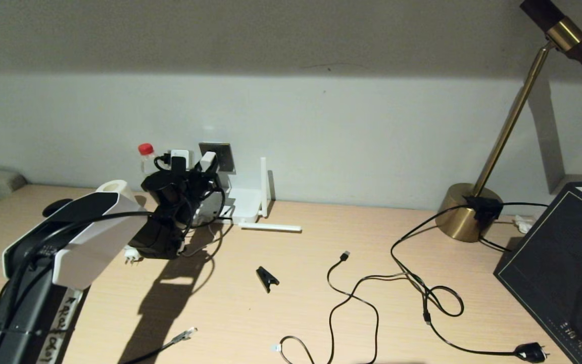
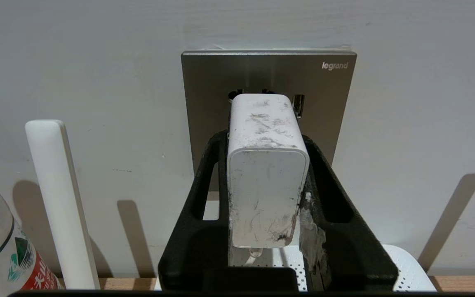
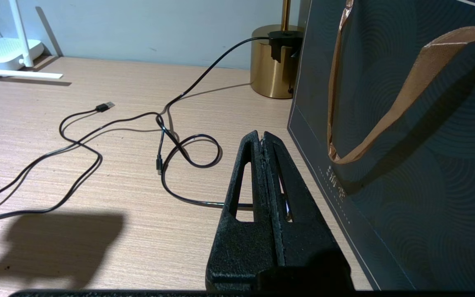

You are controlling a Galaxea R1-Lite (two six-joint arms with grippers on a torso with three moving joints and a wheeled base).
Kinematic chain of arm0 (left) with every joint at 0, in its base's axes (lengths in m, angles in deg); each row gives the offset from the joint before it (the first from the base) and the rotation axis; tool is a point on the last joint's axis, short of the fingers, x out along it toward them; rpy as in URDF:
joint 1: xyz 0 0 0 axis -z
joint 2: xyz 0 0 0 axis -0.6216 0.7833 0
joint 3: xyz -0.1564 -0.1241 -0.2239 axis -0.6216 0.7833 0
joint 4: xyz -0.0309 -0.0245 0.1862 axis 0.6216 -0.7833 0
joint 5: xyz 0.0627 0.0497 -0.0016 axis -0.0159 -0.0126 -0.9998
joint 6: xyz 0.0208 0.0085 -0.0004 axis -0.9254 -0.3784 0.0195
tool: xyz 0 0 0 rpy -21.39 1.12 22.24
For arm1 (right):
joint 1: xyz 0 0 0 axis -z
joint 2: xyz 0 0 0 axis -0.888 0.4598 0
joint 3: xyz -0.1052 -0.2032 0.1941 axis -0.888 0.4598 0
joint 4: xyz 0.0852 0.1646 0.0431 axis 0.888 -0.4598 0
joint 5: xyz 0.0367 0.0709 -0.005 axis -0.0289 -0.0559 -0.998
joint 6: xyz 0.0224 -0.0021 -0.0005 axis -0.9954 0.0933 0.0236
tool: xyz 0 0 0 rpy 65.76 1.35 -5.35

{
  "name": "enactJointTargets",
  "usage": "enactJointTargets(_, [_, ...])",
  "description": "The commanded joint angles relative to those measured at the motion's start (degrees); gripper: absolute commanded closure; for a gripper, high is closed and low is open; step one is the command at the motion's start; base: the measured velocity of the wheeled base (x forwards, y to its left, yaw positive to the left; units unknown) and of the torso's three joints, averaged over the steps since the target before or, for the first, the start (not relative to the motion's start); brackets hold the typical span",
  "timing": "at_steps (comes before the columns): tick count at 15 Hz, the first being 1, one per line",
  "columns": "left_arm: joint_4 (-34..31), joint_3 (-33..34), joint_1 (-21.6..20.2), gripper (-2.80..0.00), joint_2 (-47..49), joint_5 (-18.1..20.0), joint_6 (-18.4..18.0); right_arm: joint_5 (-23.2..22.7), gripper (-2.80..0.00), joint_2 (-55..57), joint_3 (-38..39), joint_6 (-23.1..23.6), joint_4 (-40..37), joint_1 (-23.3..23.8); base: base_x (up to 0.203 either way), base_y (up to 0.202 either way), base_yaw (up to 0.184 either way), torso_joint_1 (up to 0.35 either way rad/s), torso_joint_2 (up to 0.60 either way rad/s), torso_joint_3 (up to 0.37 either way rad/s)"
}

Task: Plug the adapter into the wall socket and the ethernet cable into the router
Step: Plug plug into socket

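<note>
My left gripper point(image 2: 266, 140) is shut on the white adapter point(image 2: 267, 185), with one black finger on each side of it. The adapter's far end meets the grey wall socket point(image 2: 212, 90) and covers most of its holes; its prongs are hidden. The head view shows the same grip at the socket point(image 1: 223, 154). The white router point(image 1: 244, 201) lies on the desk below the socket, one antenna upright and one flat. The ethernet cable point(image 1: 185, 334) lies loose near the desk's front edge, showing its clear connector. My right gripper point(image 3: 262, 138) is shut on nothing, low over the desk's right side.
A red-capped bottle point(image 1: 145, 150) stands left of the socket. A round travel plug point(image 1: 132, 255), a black clip point(image 1: 267, 278), a USB-tipped cable point(image 1: 344, 256) and a black power-plug cable point(image 1: 530, 352) lie on the desk. A brass lamp base point(image 1: 465, 212) and a dark bag point(image 3: 406, 165) fill the right.
</note>
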Motion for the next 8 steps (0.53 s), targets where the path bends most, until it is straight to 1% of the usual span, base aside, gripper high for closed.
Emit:
enactJointTargets(1, [0.44, -0.21, 0.0, 0.0, -0.19, -0.06, -0.04, 0.01, 0.0, 0.0, 2.02, 0.02, 0.04, 0.0, 0.0, 0.0, 0.0, 0.0, 0.0, 0.0])
enactJointTargets(8, [0.44, -0.37, 0.0, 0.0, 0.07, -0.06, -0.04, 0.01, 0.0, 0.0, 2.02, 0.02, 0.04, 0.0, 0.0, 0.0, 0.0, 0.0, 0.0, 0.0])
